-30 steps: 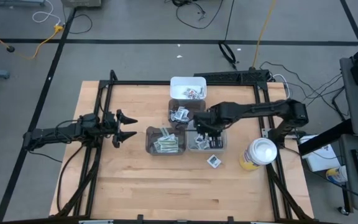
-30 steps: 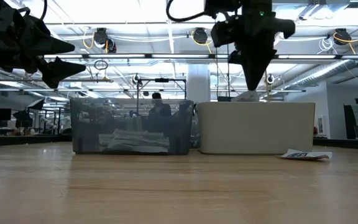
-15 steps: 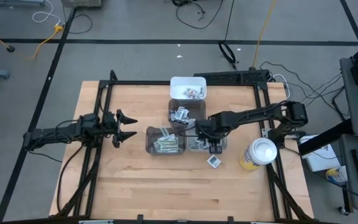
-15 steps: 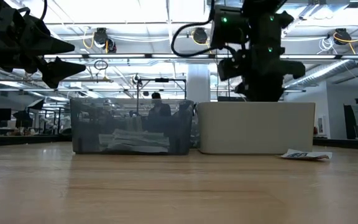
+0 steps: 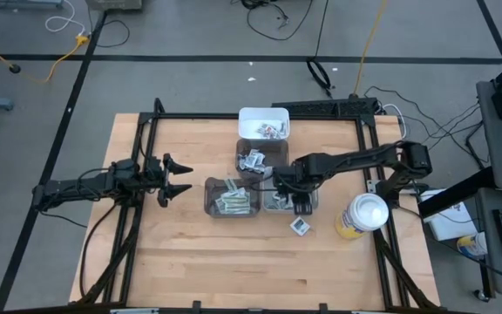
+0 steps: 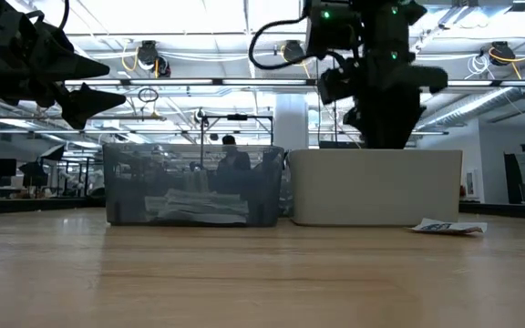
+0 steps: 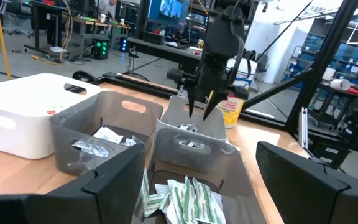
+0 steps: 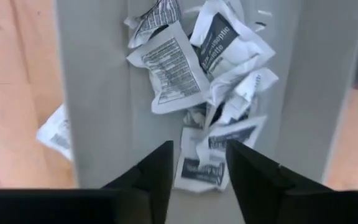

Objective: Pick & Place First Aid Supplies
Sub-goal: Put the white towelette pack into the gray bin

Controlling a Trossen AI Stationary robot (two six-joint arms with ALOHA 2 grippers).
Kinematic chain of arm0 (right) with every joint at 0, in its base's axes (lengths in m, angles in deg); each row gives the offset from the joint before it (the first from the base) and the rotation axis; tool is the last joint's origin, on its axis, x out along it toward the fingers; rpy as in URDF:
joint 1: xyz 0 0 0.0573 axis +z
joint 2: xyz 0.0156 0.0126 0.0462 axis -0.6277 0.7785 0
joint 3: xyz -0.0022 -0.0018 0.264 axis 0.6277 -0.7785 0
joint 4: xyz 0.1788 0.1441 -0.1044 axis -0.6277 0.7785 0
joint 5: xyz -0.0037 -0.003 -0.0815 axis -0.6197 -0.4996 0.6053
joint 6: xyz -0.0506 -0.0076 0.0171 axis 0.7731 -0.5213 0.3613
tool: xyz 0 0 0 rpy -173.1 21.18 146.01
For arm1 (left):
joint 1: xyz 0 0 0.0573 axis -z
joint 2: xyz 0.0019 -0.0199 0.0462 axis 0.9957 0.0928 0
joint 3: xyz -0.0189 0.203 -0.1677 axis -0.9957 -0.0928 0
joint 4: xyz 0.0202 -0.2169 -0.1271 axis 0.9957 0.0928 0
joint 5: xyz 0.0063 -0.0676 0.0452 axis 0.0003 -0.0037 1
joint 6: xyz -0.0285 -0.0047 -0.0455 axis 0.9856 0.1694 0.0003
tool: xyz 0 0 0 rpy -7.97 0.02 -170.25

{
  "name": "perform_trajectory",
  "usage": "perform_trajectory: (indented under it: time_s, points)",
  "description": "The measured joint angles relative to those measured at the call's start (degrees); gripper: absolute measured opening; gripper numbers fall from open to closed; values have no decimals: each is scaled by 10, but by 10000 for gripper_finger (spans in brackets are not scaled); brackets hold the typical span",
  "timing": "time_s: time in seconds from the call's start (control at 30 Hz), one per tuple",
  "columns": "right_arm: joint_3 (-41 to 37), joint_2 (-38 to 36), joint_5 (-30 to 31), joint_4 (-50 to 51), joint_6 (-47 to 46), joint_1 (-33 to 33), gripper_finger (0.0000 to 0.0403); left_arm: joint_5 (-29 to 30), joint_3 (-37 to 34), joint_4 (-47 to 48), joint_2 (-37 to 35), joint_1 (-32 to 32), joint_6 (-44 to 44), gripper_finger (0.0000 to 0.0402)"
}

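A: Four bins [image 5: 263, 124] look stocked from above; one sachet [image 5: 299, 226] lies loose at five o'clock of the right gripper [image 5: 296, 197].

B: Right wrist: fingers parted, empty, over sachets in the grey bin [image 8: 95, 93]. The left gripper [image 5: 169, 180] waits open at nine o'clock.

Dense dark print on the white sachets [image 8: 169, 74], the word "antiseptic" legible on one

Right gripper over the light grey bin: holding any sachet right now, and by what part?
Nothing held. The right gripper has its fingers apart and empty, above the square white sachets lying loose in the light grey plastic bin.
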Motion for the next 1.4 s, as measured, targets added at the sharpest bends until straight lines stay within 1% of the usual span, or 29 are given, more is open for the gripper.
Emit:
perform_trajectory:
  time_s: [0.1, 0.23, 0.47, 0.6, 0.9, 1.1, 1.3, 1.4]
  points:
    - [33, 0, 0, 49, -14, 0, 164, 0, 0, 0, 0, 0, 0, 310]
    - [67, -9, -2, 89, -43, 0, 180, 0, 0, 0, 0, 0, 0, 310]
    - [103, -30, -1, 97, -104, 0, 178, 0, 0, 0, 0, 0, 0, 310]
    - [104, -38, -1, 98, -129, 6, 174, 0, 0, 0, 0, 0, 0, 310]
    - [104, -40, 2, 95, -100, 113, 176, 0, 0, 0, 0, 0, 0, 310]
    - [104, -40, 1, 93, -133, 178, 172, 0, 0, 0, 0, 0, 0, 310]
    - [100, -40, 3, 88, -146, 217, 172, 0, 0, 0, 0, 0, 0, 310]
    - [69, -39, 4, 50, -148, 226, 171, 0, 0, 0, 0, 0, 0, 310]
